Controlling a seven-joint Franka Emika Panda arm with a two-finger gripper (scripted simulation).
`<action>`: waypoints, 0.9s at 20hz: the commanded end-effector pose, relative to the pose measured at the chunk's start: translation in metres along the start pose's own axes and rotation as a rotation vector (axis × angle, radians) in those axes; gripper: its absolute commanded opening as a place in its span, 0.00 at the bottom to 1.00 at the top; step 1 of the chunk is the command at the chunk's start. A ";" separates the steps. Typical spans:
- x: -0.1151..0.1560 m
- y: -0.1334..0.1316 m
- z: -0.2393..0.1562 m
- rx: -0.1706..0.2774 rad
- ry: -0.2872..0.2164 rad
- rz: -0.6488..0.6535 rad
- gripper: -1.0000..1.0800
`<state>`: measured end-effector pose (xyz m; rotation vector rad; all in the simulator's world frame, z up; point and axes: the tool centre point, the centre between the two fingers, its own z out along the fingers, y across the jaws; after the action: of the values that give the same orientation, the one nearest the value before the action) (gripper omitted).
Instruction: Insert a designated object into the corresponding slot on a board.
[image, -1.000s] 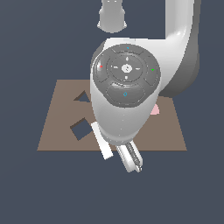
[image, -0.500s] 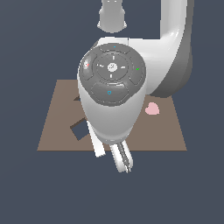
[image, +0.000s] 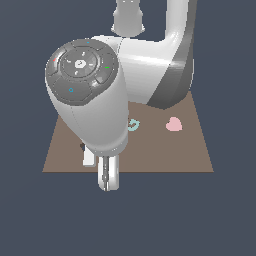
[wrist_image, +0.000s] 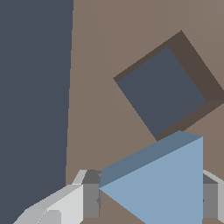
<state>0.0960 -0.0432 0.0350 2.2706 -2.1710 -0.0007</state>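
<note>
Flat blue triangle piece (wrist_image: 164, 183) held above brown board (wrist_image: 100, 52), beside square cutout (wrist_image: 164, 89)

From my exterior view the arm (image: 95, 100) hides most of the board's (image: 190, 150) left half, including both cutouts. On the wrist view, the blue triangle (wrist_image: 166, 183) and the tool (wrist_image: 148, 201) are cut off at the edge.

The arm's casing (image: 145, 62) looks like smooth, slightly glossy white plastic, with a darker grey glossy cap (image: 80, 67) on the wrist. The board (wrist_image: 113, 39) is flat, matt brown, with no grain or sheen. The blue triangle (wrist_image: 166, 188) is smooth and matt. The tool (wrist_image: 148, 199) has dull grey, plain fingers (wrist_image: 90, 199). The pink heart (image: 174, 124) and teal letter (image: 133, 125) look flat and unshiny.
</note>
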 end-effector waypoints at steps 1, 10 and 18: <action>0.014 0.008 -0.001 0.001 0.000 0.100 0.00; 0.058 0.057 -0.003 0.001 0.000 0.521 0.00; 0.076 0.108 -0.004 0.001 -0.001 0.855 0.00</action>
<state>0.0004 -0.1219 0.0390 1.2487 -2.8827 -0.0005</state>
